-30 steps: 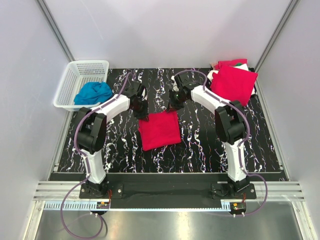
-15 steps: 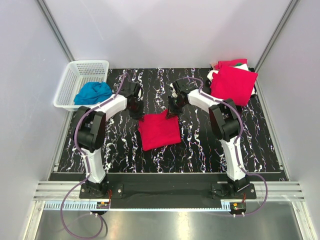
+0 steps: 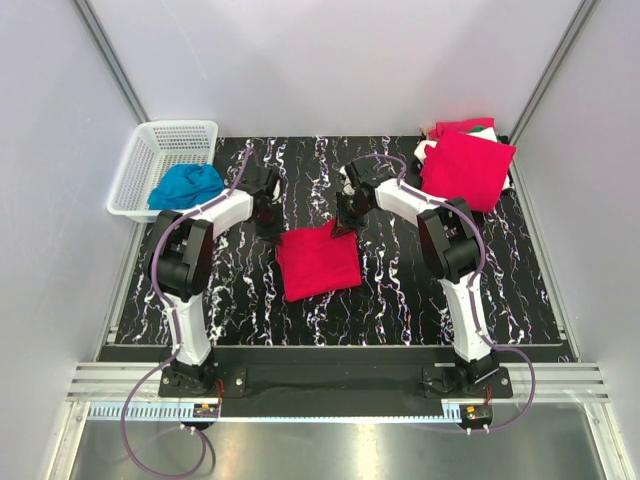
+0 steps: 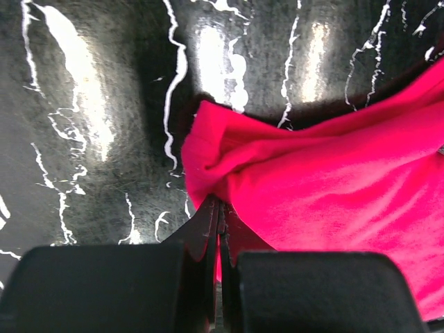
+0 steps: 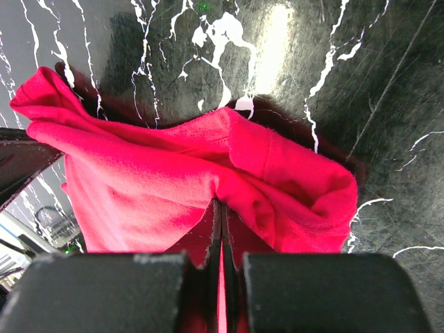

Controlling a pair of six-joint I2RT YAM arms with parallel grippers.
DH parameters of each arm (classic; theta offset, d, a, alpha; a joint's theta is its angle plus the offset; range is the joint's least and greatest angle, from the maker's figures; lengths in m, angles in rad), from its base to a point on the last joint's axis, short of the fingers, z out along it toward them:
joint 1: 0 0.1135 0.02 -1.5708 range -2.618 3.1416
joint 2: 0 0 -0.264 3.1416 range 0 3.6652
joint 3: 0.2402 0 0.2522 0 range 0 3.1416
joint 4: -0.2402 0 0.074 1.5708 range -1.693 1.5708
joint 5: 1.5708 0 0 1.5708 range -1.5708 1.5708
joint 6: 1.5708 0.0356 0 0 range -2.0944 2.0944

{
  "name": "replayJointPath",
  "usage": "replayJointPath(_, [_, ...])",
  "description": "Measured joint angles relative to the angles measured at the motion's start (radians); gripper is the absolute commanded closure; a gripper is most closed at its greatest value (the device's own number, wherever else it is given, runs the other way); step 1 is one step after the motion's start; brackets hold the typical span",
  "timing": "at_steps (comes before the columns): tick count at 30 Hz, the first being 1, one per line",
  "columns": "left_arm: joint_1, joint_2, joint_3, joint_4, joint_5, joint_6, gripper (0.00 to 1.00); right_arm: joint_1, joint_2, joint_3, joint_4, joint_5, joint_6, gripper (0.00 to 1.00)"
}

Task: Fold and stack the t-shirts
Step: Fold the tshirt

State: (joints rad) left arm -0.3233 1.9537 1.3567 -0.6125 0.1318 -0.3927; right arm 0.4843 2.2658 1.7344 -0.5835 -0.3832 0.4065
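At frame centre a folded red t-shirt (image 3: 318, 262) lies on the black marbled table (image 3: 400, 290), its two far corners pinched in the fully closed jaws of the left gripper (image 4: 218, 208) and right gripper (image 5: 220, 207). Farther back, a stack of t-shirts (image 3: 468, 168) sits at upper right, red with white and green showing behind, and a white basket (image 3: 130, 180) at upper left holds a blue cloth (image 3: 188, 186).

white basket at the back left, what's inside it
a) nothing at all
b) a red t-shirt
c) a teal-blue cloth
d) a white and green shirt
c: the white basket holds a crumpled teal-blue cloth; the red t-shirt lies out between the arms, and the red stack sits at the back right.
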Motion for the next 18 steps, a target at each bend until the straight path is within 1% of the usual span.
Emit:
replayJointPath(2, [0.002,0.000,0.000,-0.002,-0.008,0.000,1.00,-0.001,0.000,0.000,0.000,0.000,0.002,1.00])
replayJointPath(3, [0.003,0.000,0.000,-0.003,-0.011,0.000,1.00,-0.001,0.000,-0.001,0.001,0.000,0.002,0.98])
replayJointPath(4, [0.005,0.000,0.000,-0.007,-0.016,0.000,1.00,-0.001,0.000,-0.001,0.001,0.001,0.002,0.94])
replayJointPath(7, [0.009,0.000,0.000,-0.020,-0.031,0.000,1.00,-0.002,-0.006,-0.004,0.002,0.008,0.002,0.93])
replayJointPath(8, [0.011,0.000,0.000,-0.029,-0.037,0.000,0.98,-0.002,-0.010,-0.008,0.002,0.013,0.002,0.90])
replayJointPath(10, [0.016,-0.006,0.000,-0.043,-0.042,0.000,0.90,-0.002,-0.024,-0.018,-0.003,0.032,0.000,0.86])
replayJointPath(11, [0.019,-0.015,0.000,-0.052,-0.043,-0.001,0.85,-0.003,-0.039,-0.026,-0.009,0.046,-0.002,0.82])
replayJointPath(14, [0.024,-0.074,0.000,-0.076,-0.032,-0.008,0.83,-0.009,-0.106,-0.045,-0.050,0.084,-0.007,0.81])
replayJointPath(18, [0.024,-0.195,0.000,-0.090,0.021,-0.032,0.82,-0.017,-0.255,-0.048,-0.094,0.094,-0.006,0.80])
